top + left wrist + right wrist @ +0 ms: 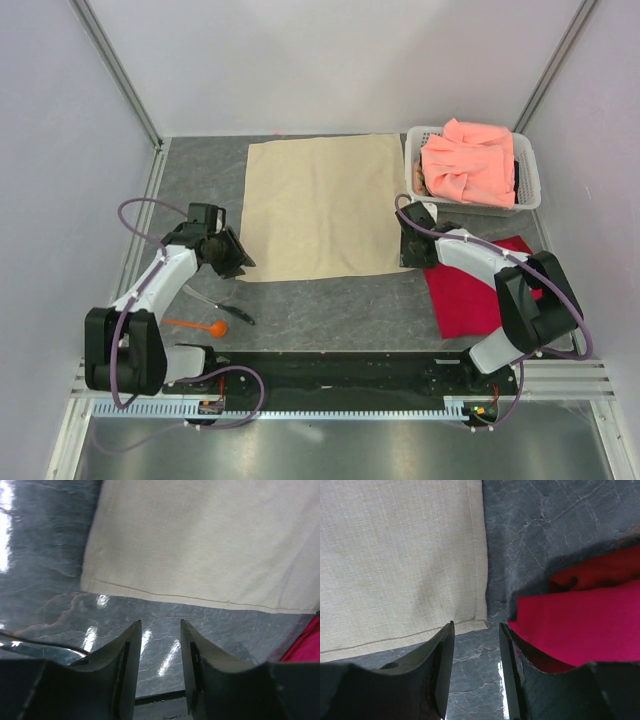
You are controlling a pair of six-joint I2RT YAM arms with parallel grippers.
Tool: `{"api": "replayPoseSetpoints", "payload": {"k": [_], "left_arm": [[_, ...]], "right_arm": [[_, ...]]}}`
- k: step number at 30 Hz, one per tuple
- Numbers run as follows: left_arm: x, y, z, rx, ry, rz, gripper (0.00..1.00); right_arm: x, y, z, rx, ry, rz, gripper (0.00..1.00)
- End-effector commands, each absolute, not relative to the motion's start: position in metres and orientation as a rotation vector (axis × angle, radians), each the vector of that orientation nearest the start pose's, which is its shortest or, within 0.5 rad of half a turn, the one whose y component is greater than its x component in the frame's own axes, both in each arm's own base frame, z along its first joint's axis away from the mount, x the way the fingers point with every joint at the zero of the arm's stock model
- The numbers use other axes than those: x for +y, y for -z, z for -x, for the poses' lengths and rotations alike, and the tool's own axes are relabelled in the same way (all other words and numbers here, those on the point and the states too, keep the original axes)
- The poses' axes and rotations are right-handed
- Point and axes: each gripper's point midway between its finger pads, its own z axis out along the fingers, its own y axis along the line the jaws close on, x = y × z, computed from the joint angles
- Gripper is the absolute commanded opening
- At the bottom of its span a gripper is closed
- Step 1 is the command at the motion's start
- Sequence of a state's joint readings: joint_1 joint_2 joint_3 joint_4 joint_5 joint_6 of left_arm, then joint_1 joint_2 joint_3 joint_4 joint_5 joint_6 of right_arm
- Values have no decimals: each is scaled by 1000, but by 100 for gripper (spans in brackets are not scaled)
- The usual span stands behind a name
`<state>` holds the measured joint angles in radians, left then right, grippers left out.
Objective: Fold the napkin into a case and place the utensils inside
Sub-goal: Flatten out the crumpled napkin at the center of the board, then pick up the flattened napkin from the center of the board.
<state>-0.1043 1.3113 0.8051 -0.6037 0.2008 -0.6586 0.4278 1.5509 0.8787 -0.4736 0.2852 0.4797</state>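
Step in hand: the first fold, not yet begun. The napkin lies flat and unfolded on the worktop.

Left fingers: partly open, empty, the near-left hem just ahead of them.

Right fingers: the same, with the near-right corner just ahead and the red cloth to their right.

Orange spoon and dark utensil: behind the left fingers.

Next, probably: ease forward and pinch both corners together.

Both arms reach forward, wrists pitched down.
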Motion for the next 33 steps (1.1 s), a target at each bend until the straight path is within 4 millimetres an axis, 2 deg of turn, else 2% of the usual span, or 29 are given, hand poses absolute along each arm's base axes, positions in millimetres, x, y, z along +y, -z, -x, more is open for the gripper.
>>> {"api": "replayPoseSetpoints", "payload": {"k": [1,5,11,13,14,21,28,33], "left_arm": [[-67,-89,-275,2512,462,783,47],[-63,-87,-271,2505,467,819,50],[-58,-84,-267,2502,473,891,54],[-56,-79,-263,2518,457,936,54],[-54,-76,-262,2518,435,973,54],[-40,-55,-254,2557,301,1061,52],[-39,-35,-244,2639,243,1093,51],[-31,-32,-242,2613,167,1107,53]], "right_arm": [[93,-38,-303,2577,130,-186,49],[101,-29,-303,2591,72,-207,49],[100,-16,-303,2608,54,-221,46],[100,-12,-300,2623,32,-226,42],[101,-12,-300,2619,20,-223,36],[103,-22,-301,2580,-13,-204,23],[104,-30,-304,2556,-29,-190,0],[107,-34,-306,2543,-55,-177,0]]}}
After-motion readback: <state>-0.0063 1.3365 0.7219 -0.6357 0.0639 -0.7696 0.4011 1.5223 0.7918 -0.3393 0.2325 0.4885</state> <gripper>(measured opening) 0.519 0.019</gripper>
